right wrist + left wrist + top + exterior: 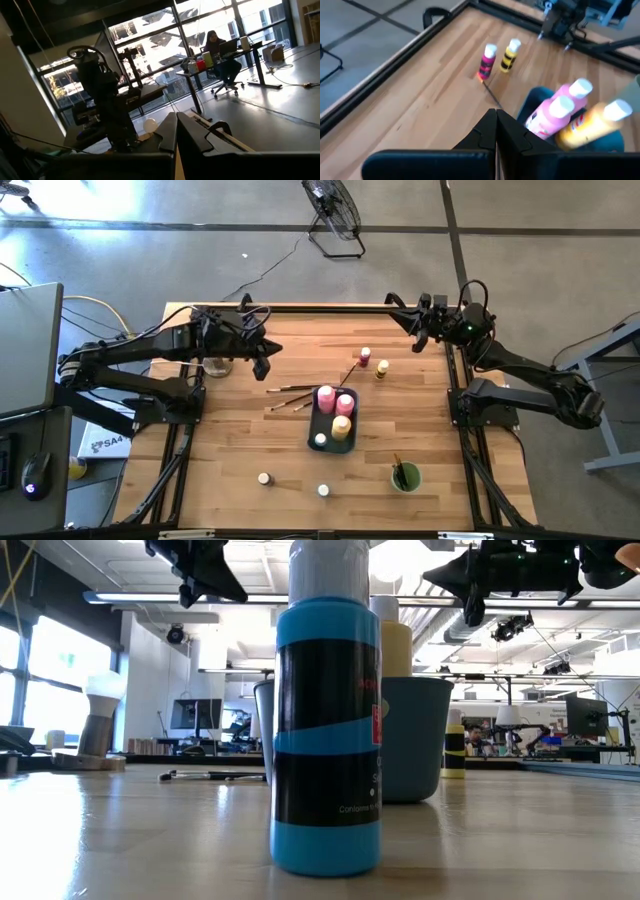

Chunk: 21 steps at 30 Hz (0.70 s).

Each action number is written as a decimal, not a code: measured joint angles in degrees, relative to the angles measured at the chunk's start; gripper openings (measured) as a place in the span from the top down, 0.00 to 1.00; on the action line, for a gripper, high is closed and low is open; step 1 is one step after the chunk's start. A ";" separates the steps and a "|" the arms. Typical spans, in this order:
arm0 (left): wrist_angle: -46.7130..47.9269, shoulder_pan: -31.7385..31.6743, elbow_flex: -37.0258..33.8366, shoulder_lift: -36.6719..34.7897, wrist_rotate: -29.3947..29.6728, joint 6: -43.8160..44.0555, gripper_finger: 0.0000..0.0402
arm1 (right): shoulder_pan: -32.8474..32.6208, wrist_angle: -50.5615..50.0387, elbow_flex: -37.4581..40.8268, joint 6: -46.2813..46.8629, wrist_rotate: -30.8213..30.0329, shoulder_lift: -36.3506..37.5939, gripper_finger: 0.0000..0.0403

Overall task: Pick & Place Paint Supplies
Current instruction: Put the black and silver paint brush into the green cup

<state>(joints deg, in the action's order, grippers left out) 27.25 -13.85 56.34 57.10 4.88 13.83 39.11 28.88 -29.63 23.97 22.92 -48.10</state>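
Two pink squeeze bottles (325, 397) (555, 115) and a yellow one (341, 426) (595, 122) stand in the dark blue-grey tray (316, 425) at mid-table. A pink-striped small bottle (365, 357) (487, 62) and a yellow-striped one (381, 368) (509, 56) stand beyond it. Thin brushes (290, 390) lie on the wood left of the tray. Two small bottles (264, 478) (323, 491) stand near the front edge. My left gripper (263, 365) (496, 125) hovers shut, high above the table left of the brushes. My right gripper (412, 330) (176, 127) waits shut, high over the far right corner.
A round green cup (405, 477) with a brush in it stands at the front right. A glass jar (218, 366) sits under my left arm at the far left. In the low view a blue bottle (327, 730) fills the foreground. A raised rail (320, 308) edges the table.
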 joint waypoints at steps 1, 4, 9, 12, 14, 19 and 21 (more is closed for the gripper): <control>0.69 0.00 0.00 0.00 0.00 -0.01 1.00 | 0.00 -0.02 0.00 0.47 0.36 0.00 1.00; 2.20 0.00 0.00 0.15 0.01 0.02 1.00 | -0.02 0.00 0.00 0.74 1.56 0.00 1.00; 2.29 0.00 0.00 0.27 0.03 1.52 1.00 | -0.10 0.01 0.00 1.82 1.91 0.00 1.00; 2.42 0.00 0.00 0.28 0.14 1.50 1.00 | -0.11 0.00 0.00 1.57 3.24 0.00 1.00; 2.42 0.00 0.00 0.28 0.14 1.98 1.00 | -0.11 -0.05 0.00 1.55 3.19 0.00 1.00; 2.36 0.00 0.00 0.28 2.75 7.07 1.00 | -0.11 -1.74 0.00 0.35 3.03 0.01 1.00; 2.31 0.00 0.00 0.28 6.26 10.62 1.00 | -0.11 -2.24 0.02 -0.17 3.00 0.00 1.00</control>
<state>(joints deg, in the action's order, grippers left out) 29.56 -13.85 56.34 57.39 11.13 24.45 39.00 26.64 -29.61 23.80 25.92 -48.10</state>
